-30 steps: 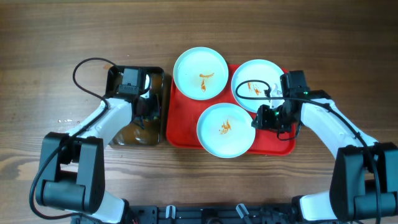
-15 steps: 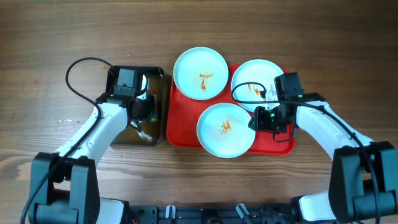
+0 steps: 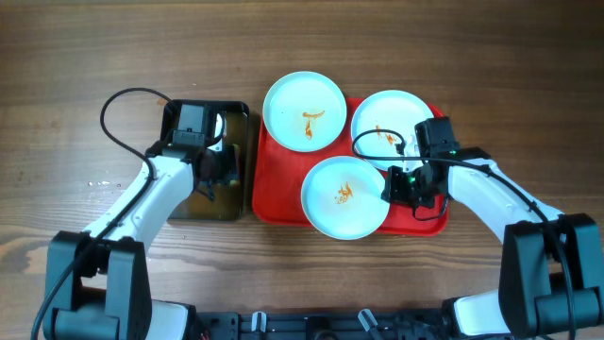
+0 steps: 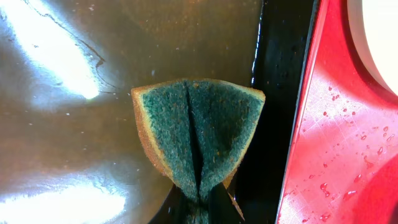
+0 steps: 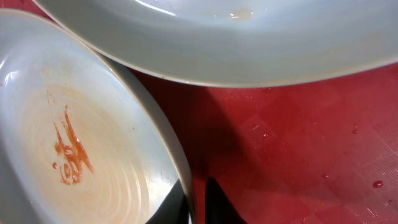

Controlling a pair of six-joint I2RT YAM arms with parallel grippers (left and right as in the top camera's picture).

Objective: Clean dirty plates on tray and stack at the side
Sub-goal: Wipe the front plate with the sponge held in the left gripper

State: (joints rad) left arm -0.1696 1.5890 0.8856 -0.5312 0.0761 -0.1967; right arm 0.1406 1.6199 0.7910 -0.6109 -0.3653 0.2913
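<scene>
Right claw: we pinch the rim of the lower-centre round pale mint plate.
Left claw: pinching a folded green foam sponge.
Progress: nothing cleaned or stacked.

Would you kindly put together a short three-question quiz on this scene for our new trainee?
1. How many plates lie on or overlap the red tray?
2. True or false: the left gripper pinches a folded green sponge above the black basin.
3. The right gripper has its jaws either side of the rim of which plate? A: back left. B: back right. C: front.

Key
1. Three.
2. True.
3. C, the front plate.
</scene>
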